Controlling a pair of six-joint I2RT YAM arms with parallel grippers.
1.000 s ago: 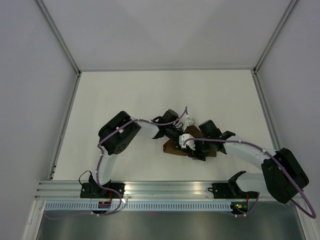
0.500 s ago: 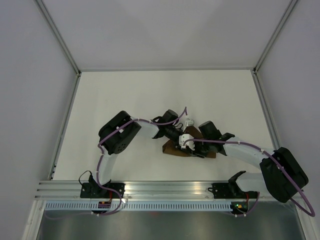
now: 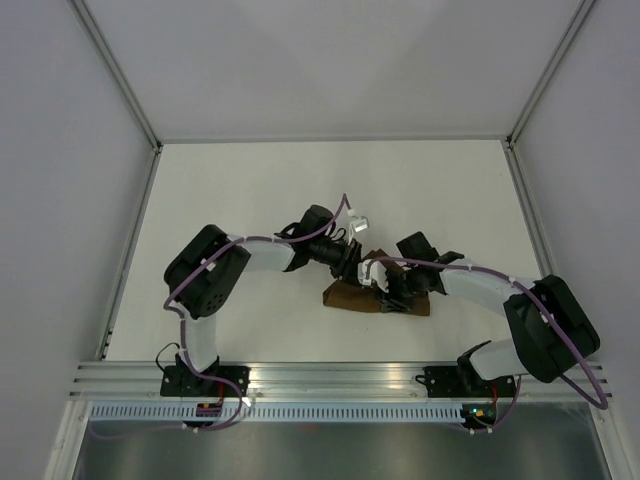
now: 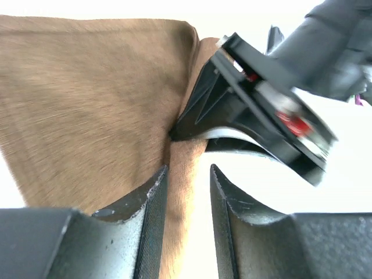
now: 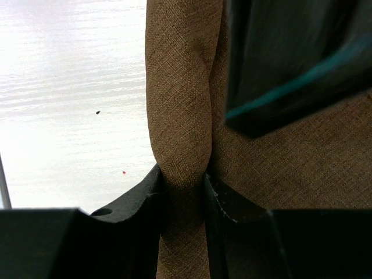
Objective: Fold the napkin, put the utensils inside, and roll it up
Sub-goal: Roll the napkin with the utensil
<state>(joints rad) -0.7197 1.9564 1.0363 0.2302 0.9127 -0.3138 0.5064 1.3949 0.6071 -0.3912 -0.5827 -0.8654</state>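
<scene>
The brown napkin (image 3: 345,297) lies folded on the white table, with my right gripper on it. My right gripper (image 5: 181,192) is shut on a rolled edge of the napkin (image 5: 180,87), which is pinched tight between its fingers. My left gripper (image 4: 185,195) stands open. The napkin's (image 4: 87,99) edge lies below its fingers. In the top view the left gripper (image 3: 358,268) and the right gripper (image 3: 390,290) nearly touch over the cloth. No utensils are in view.
The right gripper's black body (image 4: 261,110) looms close in the left wrist view. The left gripper's dark housing (image 5: 290,58) fills the upper right of the right wrist view. Grey walls (image 3: 60,200) enclose the table, and an aluminium rail (image 3: 320,378) runs along the near edge.
The right gripper has closed onto the napkin's rolled edge. The left gripper's jaws have parted, and the left arm's elbow has swung to the left.
</scene>
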